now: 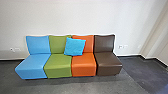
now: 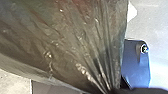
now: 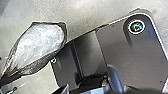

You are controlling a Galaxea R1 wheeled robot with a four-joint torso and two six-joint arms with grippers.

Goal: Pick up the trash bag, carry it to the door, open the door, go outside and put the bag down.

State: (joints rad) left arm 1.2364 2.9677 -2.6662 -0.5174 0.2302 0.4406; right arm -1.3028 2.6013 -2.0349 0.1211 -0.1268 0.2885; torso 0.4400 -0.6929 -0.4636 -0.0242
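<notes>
Is holding the trash bag (image 2: 75, 42) by its gathered neck (image 2: 106, 81) in fingers of the left gripper (image 2: 111, 90), is facing coloured seats (image 1: 58, 68) at twelve o'clock. For carrying well, should be moving gently, avoiding swinging.

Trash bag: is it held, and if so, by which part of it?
The left hand appears to hold the trash bag by its gathered neck, where the folds converge.

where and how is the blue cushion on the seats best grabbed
Probably pinch the blue cushion by its top edge, coming from the front and above: it leans against the green backrest and orange backrest, with that edge uppermost and uncovered.
</notes>
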